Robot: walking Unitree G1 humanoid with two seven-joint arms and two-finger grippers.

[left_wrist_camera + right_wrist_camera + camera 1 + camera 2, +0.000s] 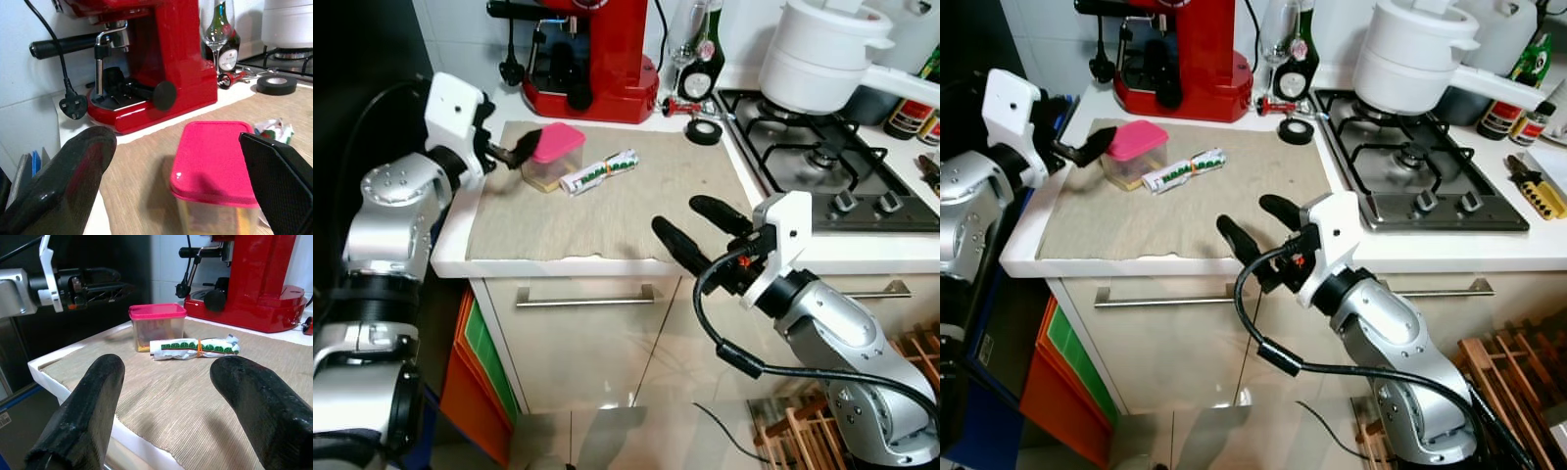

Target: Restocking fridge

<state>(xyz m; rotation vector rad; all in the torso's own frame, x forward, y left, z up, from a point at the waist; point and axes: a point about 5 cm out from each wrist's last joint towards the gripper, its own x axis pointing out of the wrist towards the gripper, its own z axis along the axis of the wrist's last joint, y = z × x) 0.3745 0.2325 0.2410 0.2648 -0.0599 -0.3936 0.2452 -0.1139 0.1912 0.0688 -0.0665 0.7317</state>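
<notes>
Left wrist view: left gripper (181, 181) fingers spread, short of pink-lidded box (217, 171); grip too high risks popping lid.

Home kitchen: hob (822, 157), espresso machine (592, 54).

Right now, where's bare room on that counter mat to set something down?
The mat is bare across its front and right, from the rolled packet to the hob. The back left is crowded: pink-lidded container, packet, left gripper with open fingers. Tape roll and red coffee machine line the back.
</notes>
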